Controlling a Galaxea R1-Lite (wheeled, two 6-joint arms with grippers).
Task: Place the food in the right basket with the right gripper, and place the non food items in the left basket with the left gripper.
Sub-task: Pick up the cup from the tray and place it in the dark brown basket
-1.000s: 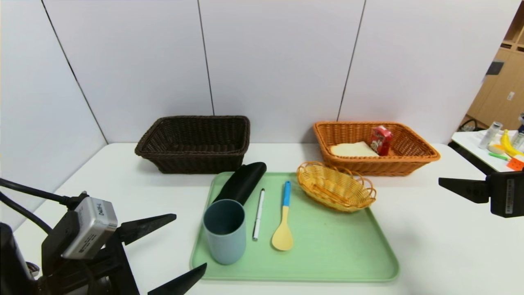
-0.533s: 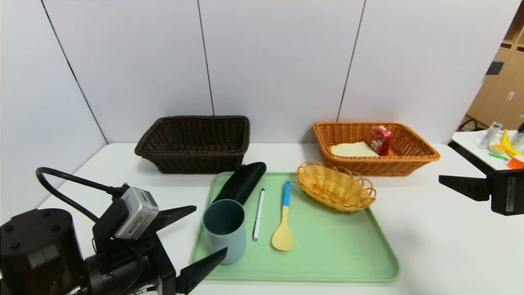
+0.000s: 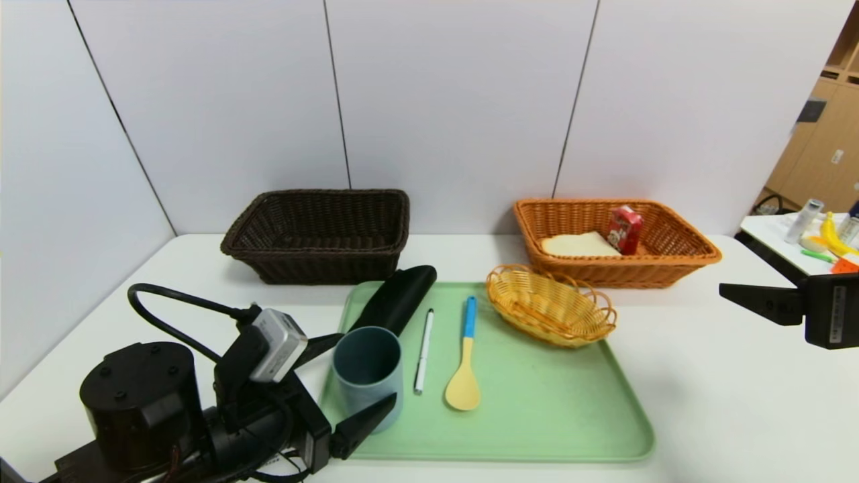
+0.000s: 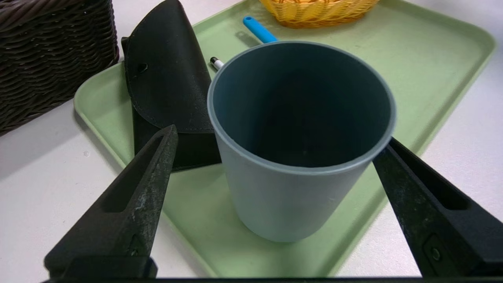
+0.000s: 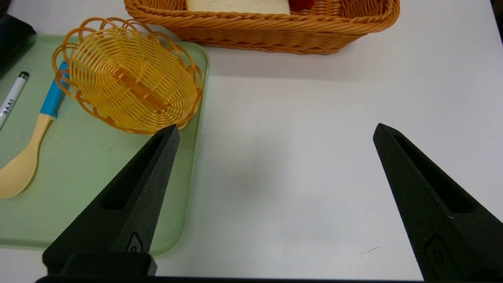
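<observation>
Left gripper (image 3: 354, 380), jaws wide, had advanced to straddle the cup (image 3: 368, 376); grasp imminent. Right gripper (image 5: 275, 173) parked, open.

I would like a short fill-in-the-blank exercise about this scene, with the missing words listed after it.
1. The open left gripper has one finger on each side of the grey-blue ____.
2. The bread lies in the ____ basket.
3. The pen lies on the green tray between the cup and the ____.

Missing words: cup; orange-tan; spoon
</observation>
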